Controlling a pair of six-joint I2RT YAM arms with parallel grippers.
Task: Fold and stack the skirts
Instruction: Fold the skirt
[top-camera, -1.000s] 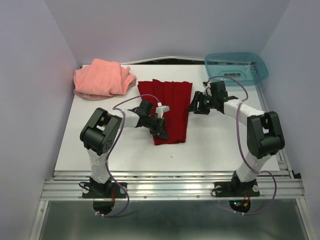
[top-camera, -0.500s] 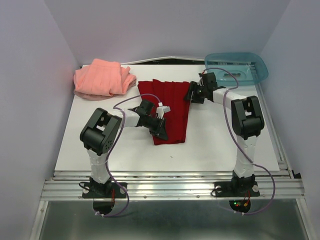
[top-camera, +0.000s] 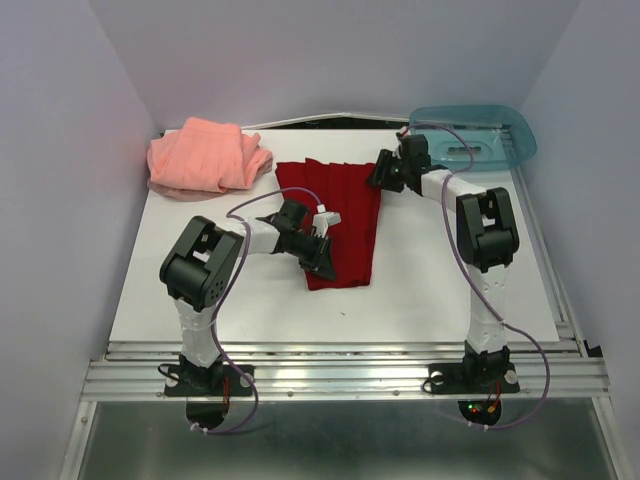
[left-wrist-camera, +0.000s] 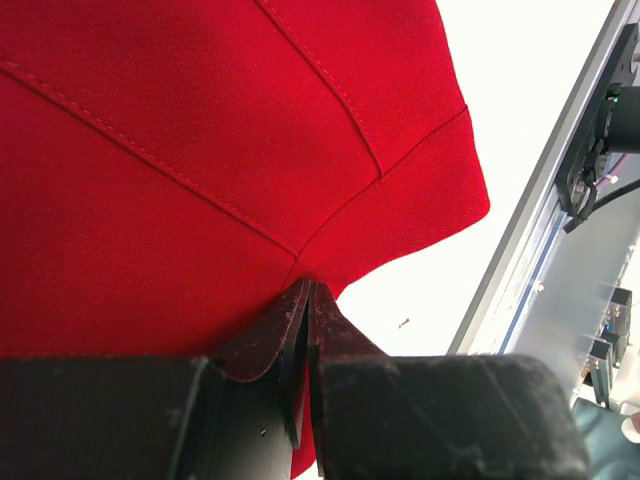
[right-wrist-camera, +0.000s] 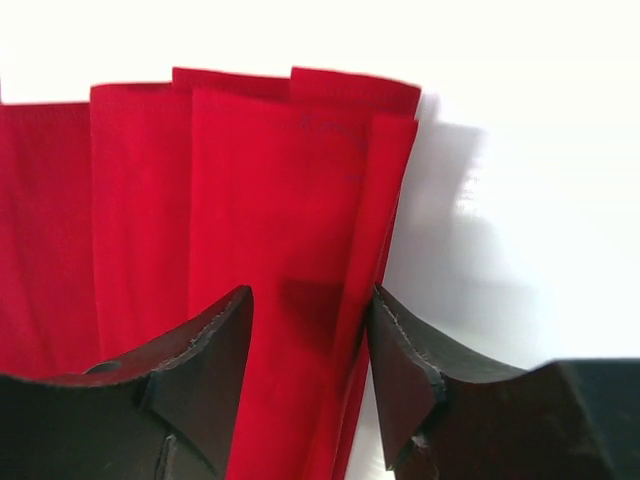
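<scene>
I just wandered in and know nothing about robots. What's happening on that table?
Two robot arms are working on the red skirt, spread flat on the table. The left gripper is pinched shut on its near hem; the right gripper sits open-jawed at its far right corner. The pink skirt lies rumpled at the far left, not yet stacked.

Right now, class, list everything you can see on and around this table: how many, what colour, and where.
red skirt: one, deep red, pleated, lying flat mid-table.
pink skirt: one, salmon-pink, rumpled, far left corner.
tray: one, translucent teal, far right corner.
table: one, white, under the skirts.
left gripper: one, black, shut on the red skirt's near left edge.
right gripper: one, black, open, jaws either side of the red skirt's far right corner.
</scene>
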